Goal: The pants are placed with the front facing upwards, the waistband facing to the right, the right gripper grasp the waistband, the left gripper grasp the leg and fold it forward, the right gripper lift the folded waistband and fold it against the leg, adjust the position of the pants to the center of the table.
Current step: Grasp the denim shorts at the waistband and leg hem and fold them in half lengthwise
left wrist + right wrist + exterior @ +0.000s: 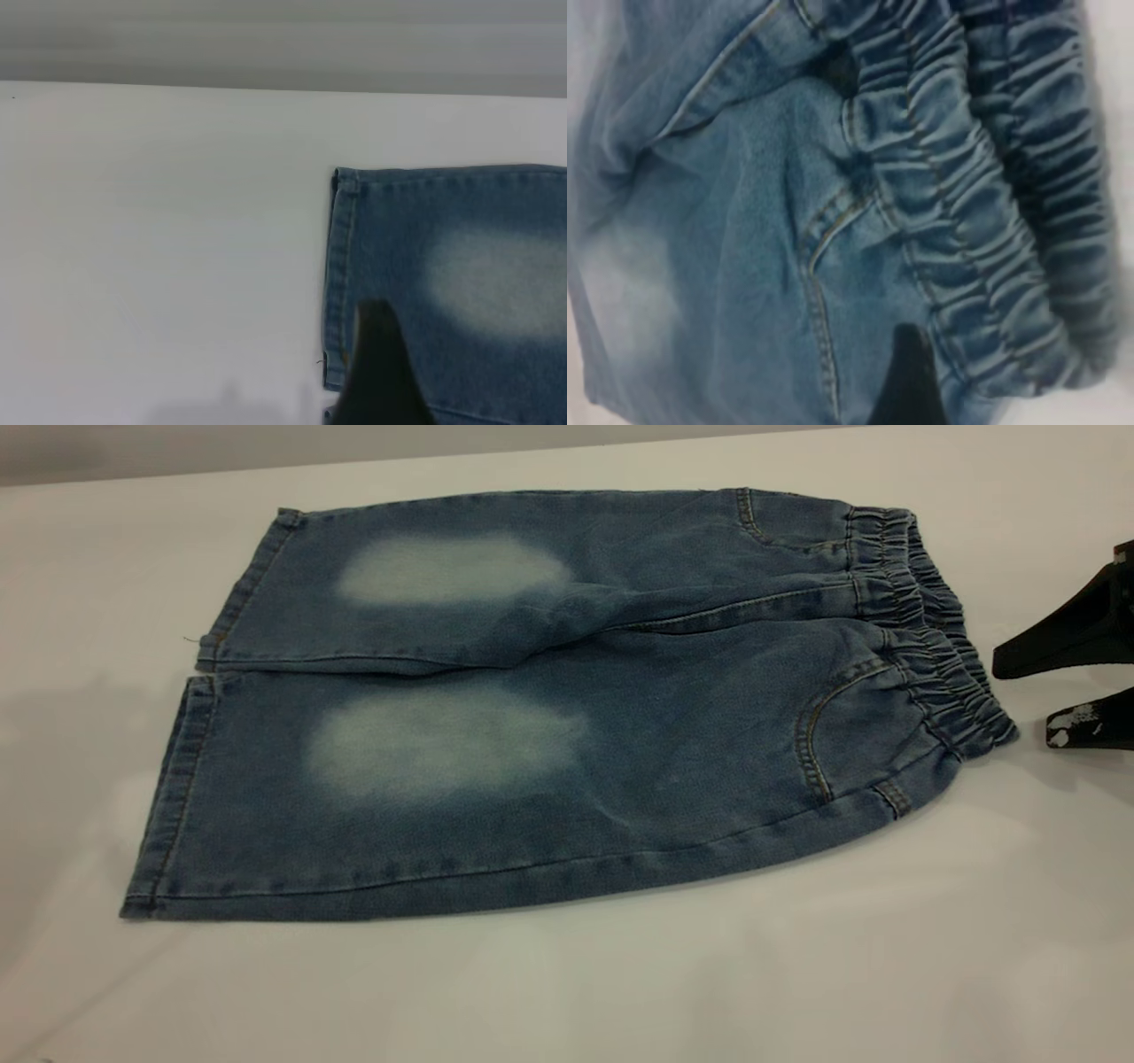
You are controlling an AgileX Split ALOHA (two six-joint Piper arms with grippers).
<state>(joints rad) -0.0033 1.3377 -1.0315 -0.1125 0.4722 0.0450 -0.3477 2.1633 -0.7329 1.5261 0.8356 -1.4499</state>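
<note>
- Table [567, 992]: plain white-grey surface, bare around the garment on every visible side; no other objects on it, so nothing stands in the way of either arm's approach.
- Pants [549, 717]: blue denim, laid flat and front up, filling the middle of the exterior view, hems toward the left arm's side, narrow end toward the right arm's side. Unfolded; judged to be at the first step, with both grasps not yet made. The far leg slightly overlaps the near one at the crotch seam, a wrinkle that could carry into the fold.
- Waistband [930, 620]: ruched elastic band at the right end, lying flat on the table. Judgement: the grasp should take both layers of the band at its corner, not the pocket seam [819, 239] beside it, or the top layer alone may lift.
- Right gripper [1067, 686]: just beside the near end of the waistband, apart from it, low over the table. Jaws stand open with a clear gap between them, holding nothing.
- Left gripper [381, 372]: only one dark finger shows in the left wrist view, over the hem corner of a leg; it is high above the table, touching nothing, and whether the jaws are open or closed cannot be told.
- Leg hem [341, 266]: flat, edge straight; a loose thread shows at its corner.
</note>
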